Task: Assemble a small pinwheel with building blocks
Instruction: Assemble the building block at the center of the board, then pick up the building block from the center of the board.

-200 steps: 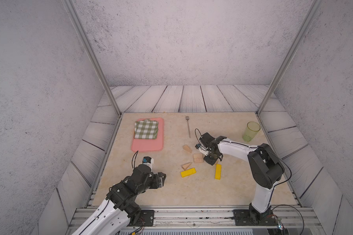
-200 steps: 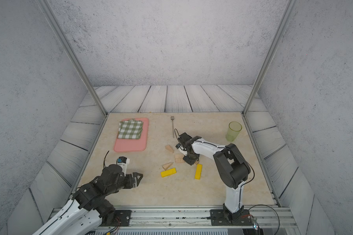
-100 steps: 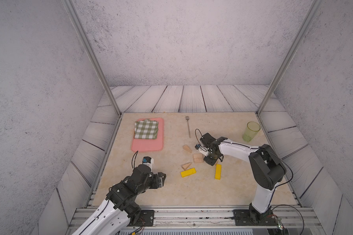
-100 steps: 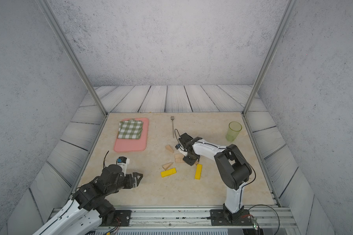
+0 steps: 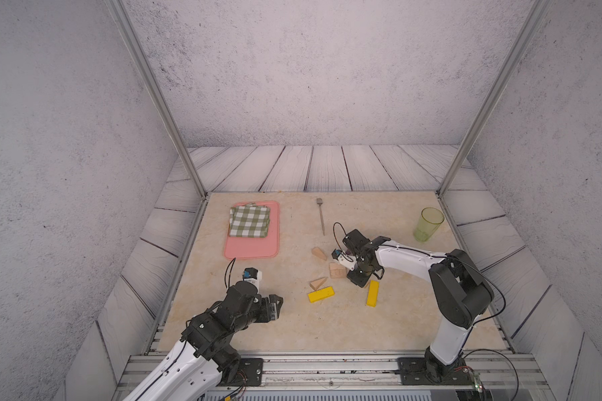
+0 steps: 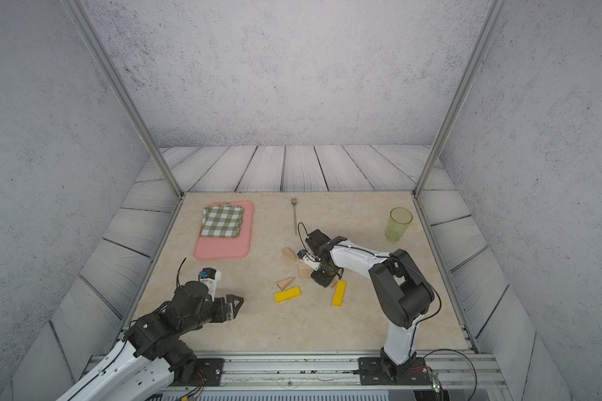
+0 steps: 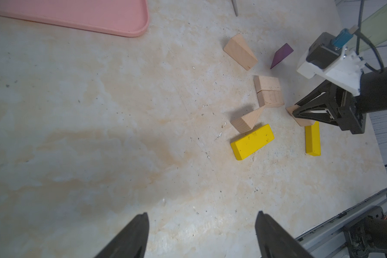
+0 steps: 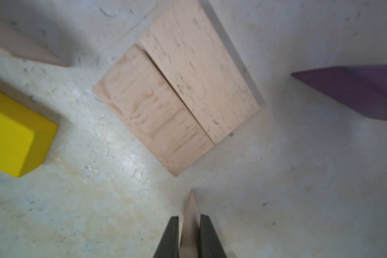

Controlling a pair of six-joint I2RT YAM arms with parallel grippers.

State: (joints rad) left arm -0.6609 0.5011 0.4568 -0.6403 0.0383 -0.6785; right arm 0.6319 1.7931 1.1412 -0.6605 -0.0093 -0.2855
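The beige table (image 5: pixel 292 333) carried a pink tray (image 5: pixel 251 248) at left. In front of it the left gripper (image 5: pixel 278 307) hovered wide open and empty. Blocks (image 5: pixel 318 283) lay scattered mid-table: two loose wood wedges (image 5: pixel 319 253), two touching wood rectangles (image 5: pixel 337 270), two yellow bars (image 5: pixel 321 294), a purple wedge (image 7: pixel 282 55). Just right of them, the right gripper (image 8: pixel 189 220) pinched a third wood wedge (image 8: pixel 190 205) tight.

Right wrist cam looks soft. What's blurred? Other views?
Right wrist view: yellow bar, purple wedge and the wood wedge in the right gripper are soft; pale rectangles less so. Left wrist view: sharp, faint shadow on the table. Top views: even light, no glare.
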